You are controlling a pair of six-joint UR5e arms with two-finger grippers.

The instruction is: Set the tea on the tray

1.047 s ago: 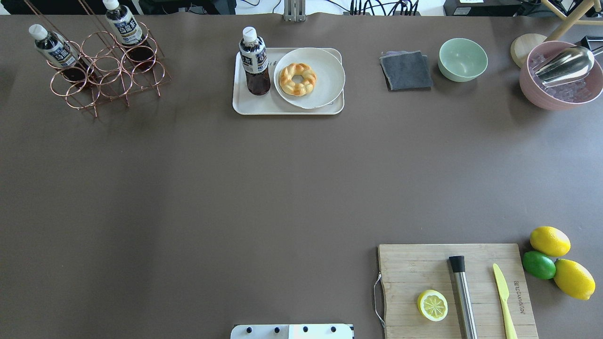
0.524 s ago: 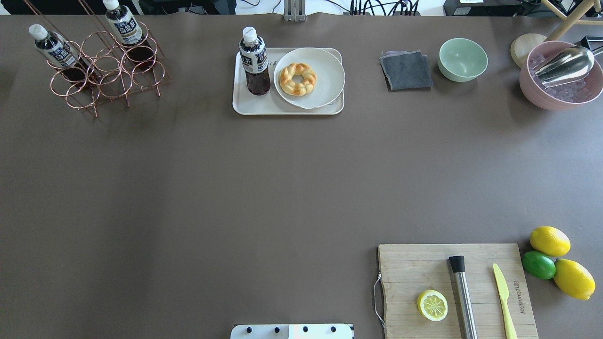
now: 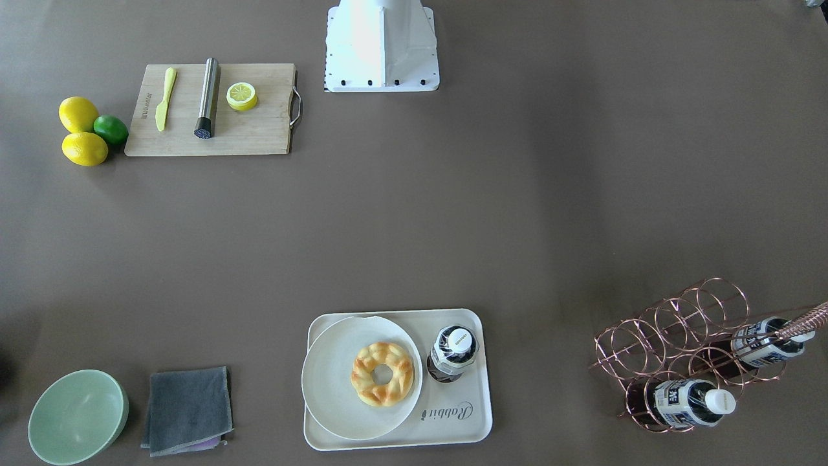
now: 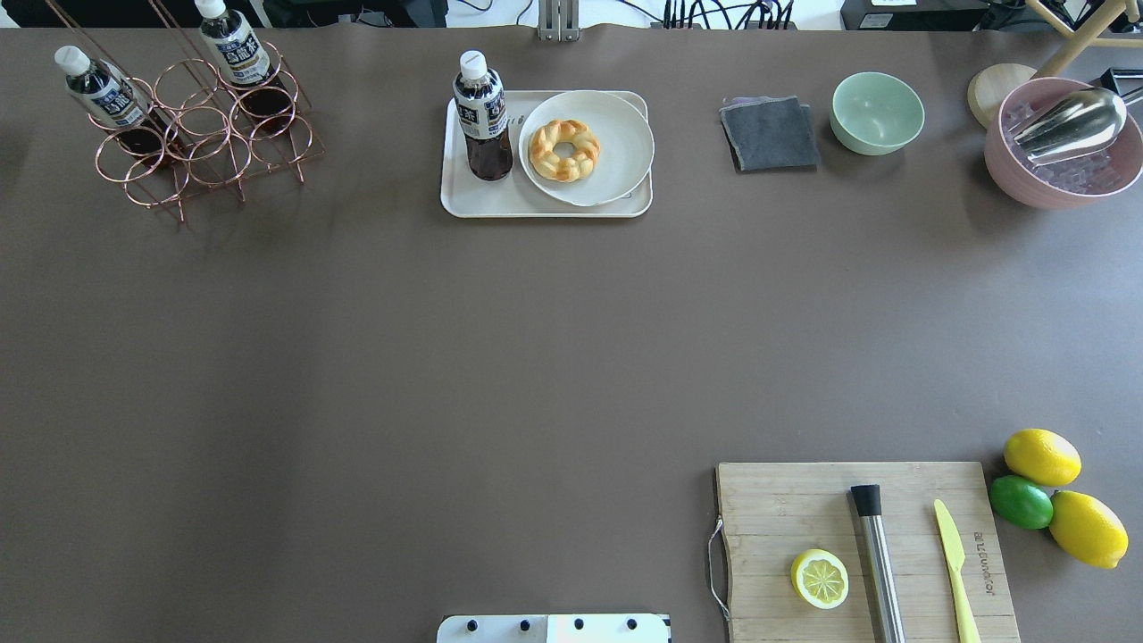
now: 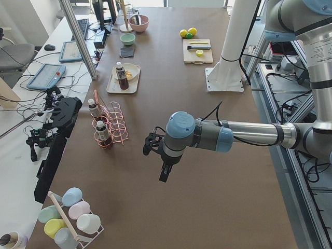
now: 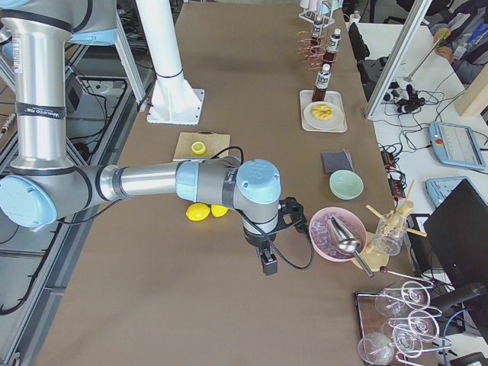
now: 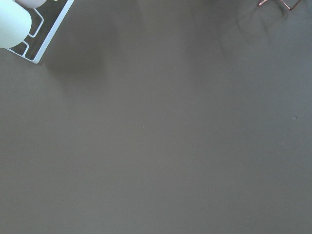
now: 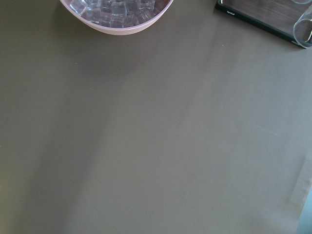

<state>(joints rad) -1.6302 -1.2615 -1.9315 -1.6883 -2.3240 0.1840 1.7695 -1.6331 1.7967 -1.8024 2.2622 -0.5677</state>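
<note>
Across the middle, broad brown table [image 4: 571, 357], open from the far row of things to the near edge. Toward its left end, left gripper [image 5: 163, 174] hanging fingers-down over bare surface, near the wire rack [image 4: 205, 134]; fingers spread or pressed together, cannot tell. Toward the right end, right gripper [image 6: 268, 263] pointing down over bare table, close to the pink bowl [image 4: 1018, 183]; finger state likewise impossible to tell.

At the near right corner, wooden cutting board [image 4: 786, 518] carrying a steel rod [image 4: 880, 572], a yellow-green knife [image 4: 955, 563] and a half lemon [image 4: 820, 579]. Just beside its right edge, two lemons [image 4: 1042, 457] and a lime [image 4: 1021, 502], bunched together.

At the far edge, centre, cream tray [image 4: 482, 204] holding the tea [image 4: 482, 116], upright on its left part, just beside a round plate [image 4: 616, 170] with a braided doughnut [image 4: 563, 150]; plate reaching the tray's right rim.

Far left, two more bottles [image 4: 103, 89] leaning in the rack's rings. Far right, pink bowl filled with ice cubes [image 4: 1085, 174], a metal scoop [image 4: 1072, 121] lying in it. Between tray and pink bowl, a folded grey cloth [image 4: 770, 134] and a green bowl [image 4: 877, 112], side by side, apart.
</note>
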